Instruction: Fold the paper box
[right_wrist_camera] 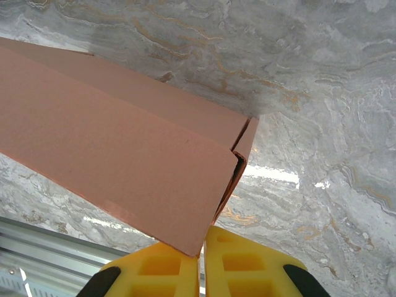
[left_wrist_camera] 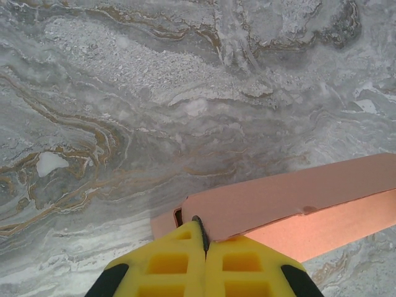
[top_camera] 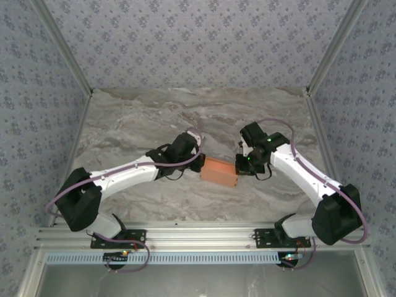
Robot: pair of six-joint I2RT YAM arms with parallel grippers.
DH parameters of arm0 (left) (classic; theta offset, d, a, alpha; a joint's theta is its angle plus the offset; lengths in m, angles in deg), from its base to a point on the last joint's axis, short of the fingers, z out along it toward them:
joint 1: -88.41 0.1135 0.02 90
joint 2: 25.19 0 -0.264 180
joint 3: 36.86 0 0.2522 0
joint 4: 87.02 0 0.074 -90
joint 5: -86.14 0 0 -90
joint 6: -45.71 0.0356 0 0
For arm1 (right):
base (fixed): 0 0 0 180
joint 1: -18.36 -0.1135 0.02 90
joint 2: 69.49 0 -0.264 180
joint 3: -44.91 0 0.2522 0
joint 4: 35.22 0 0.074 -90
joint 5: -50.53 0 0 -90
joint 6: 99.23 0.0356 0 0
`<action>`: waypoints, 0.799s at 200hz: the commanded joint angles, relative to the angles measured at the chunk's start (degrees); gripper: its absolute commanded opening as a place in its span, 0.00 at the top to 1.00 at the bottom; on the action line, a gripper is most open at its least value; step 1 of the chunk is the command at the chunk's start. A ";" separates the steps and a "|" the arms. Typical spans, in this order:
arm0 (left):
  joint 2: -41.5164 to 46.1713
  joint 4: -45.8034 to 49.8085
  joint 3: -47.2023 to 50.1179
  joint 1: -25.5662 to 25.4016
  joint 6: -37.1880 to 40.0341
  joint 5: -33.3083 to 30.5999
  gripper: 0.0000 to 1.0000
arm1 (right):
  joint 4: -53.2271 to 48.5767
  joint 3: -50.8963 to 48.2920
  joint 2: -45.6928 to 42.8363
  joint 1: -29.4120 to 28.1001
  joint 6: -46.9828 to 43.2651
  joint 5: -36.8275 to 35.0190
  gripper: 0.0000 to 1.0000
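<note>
Two hands pinch the paper box (top_camera: pixel 219 171): our left hand (left_wrist_camera: pixel 205 240) nips one end, our right hand (right_wrist_camera: pixel 202 249) the other, so it cannot slip while we fold.

One paper box (top_camera: pixel 219 171) is held up above one table (top_camera: pixel 136 117). Two grippers are showing: left gripper (left_wrist_camera: pixel 200 226) and right gripper (right_wrist_camera: pixel 202 247).

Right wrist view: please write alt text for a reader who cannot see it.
An orange-salmon paper box fills the left and middle, its near corner pinched between the yellow fingers of the right gripper at the bottom edge. A grey marbled table lies behind.
</note>
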 commanded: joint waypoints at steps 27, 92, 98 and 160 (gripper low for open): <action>-0.41 2.43 5.99 -3.16 -3.24 -4.62 1.00 | 4.11 -3.60 -3.36 -1.60 0.76 -2.41 0.90; 1.40 -3.55 11.50 -3.44 -1.21 -13.01 1.00 | 8.19 -8.17 -11.61 -2.23 0.43 -4.28 0.66; 1.40 -3.48 11.45 -3.49 -0.52 -13.37 1.00 | 8.05 -8.05 -12.53 -2.27 0.15 -4.38 0.64; -0.49 -0.90 8.29 -3.47 4.17 -15.57 1.00 | 9.29 -5.63 -19.92 -2.35 -12.29 -3.74 0.55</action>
